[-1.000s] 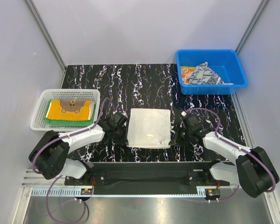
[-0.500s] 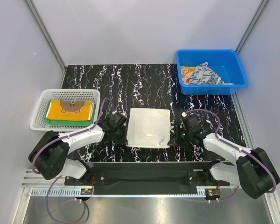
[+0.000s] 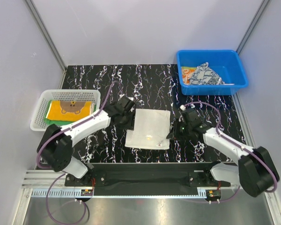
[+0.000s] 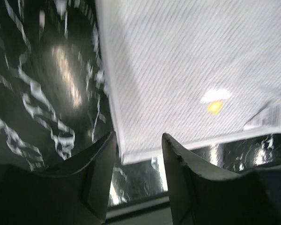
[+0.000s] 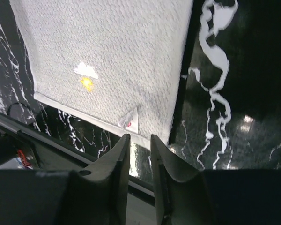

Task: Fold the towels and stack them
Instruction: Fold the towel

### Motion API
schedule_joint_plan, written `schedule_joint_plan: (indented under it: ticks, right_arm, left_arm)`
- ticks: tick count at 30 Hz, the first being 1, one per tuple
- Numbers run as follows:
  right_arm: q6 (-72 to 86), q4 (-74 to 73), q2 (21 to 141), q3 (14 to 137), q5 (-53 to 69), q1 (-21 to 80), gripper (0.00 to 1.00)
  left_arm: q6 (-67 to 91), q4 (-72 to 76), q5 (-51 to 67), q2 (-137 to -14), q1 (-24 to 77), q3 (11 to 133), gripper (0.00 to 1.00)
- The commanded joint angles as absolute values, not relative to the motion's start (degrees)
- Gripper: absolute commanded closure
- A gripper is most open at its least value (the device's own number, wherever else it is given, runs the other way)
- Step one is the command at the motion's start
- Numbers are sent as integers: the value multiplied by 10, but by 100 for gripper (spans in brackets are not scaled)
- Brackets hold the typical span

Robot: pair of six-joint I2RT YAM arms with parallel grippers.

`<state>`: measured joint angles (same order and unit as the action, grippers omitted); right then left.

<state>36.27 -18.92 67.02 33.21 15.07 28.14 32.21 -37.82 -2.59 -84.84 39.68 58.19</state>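
A white towel [image 3: 150,129] with a small orange mark and a label tag [image 5: 130,118] lies flat mid-table, slightly skewed. My left gripper [image 3: 129,118] is over the middle of its left edge. In the left wrist view this gripper [image 4: 138,143] is open, and the towel [image 4: 187,70] has one corner just beyond the gap. My right gripper [image 3: 173,134] is at the towel's right edge near the front corner. Seen from its own wrist, the right gripper [image 5: 140,143] is narrowly open and empty, with the towel [image 5: 107,56] ahead of the tips.
A white basket [image 3: 65,92] at the left holds the folded orange-yellow bear towel [image 3: 71,110] on a green towel [image 3: 61,123]. A blue bin [image 3: 215,89] at the back right holds the navy-and-white patterned towel [image 3: 203,75] and an orange-and-white one [image 3: 188,72].
My left gripper has moved from the towel's near-left side up to the middle of its left edge. The right gripper edged forward along the right edge. The towel now lies a little skewed.
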Motion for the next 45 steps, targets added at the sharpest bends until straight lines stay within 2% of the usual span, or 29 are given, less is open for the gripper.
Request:
schedule_joint_plan:
  ticks: [1, 2, 5, 7, 8, 11, 14, 21, 27, 32, 35, 39, 45]
  right_arm:
    - [264, -161, 724, 412, 157, 281, 68]
    - [231, -168, 756, 458, 173, 278, 62]
    - [137, -221, 827, 552, 203, 250, 55]
    - [94, -234, 876, 587, 241, 220, 55]
    - [83, -243, 894, 616, 248, 210, 60]
    - [50, -279, 969, 679, 258, 187, 68]
    - [34, -285, 1026, 712, 255, 175, 69]
    - [17, -261, 1093, 724, 198, 165, 73]
    - [3, -262, 1117, 729, 156, 165, 74]
    - [-31, -286, 1094, 744, 168, 165, 73]
    - [-53, -299, 1066, 751, 200, 164, 69]
    - [-83, -309, 1049, 768, 207, 165, 61]
    - [-155, -367, 1096, 830, 212, 162, 53]
  left_arm:
    - [205, -377, -61, -906, 390, 674, 51]
    - [167, -384, -68, -938, 384, 716, 50]
    - [108, -393, -68, -995, 358, 797, 48]
    - [93, -387, -38, -1027, 338, 824, 51]
    - [78, -380, 21, -1035, 314, 835, 57]
    - [55, -356, 121, -1070, 284, 860, 59]
    - [47, -358, 159, -1113, 275, 888, 60]
    - [48, -351, 118, -1183, 275, 907, 68]
    - [54, -361, 26, -1204, 274, 924, 64]
    - [40, -367, 58, -1165, 274, 933, 56]
    - [16, -368, 53, -1142, 273, 942, 52]
    - [-25, -401, 48, -1174, 272, 981, 48]
    - [-63, -416, 105, -1220, 271, 1012, 47]
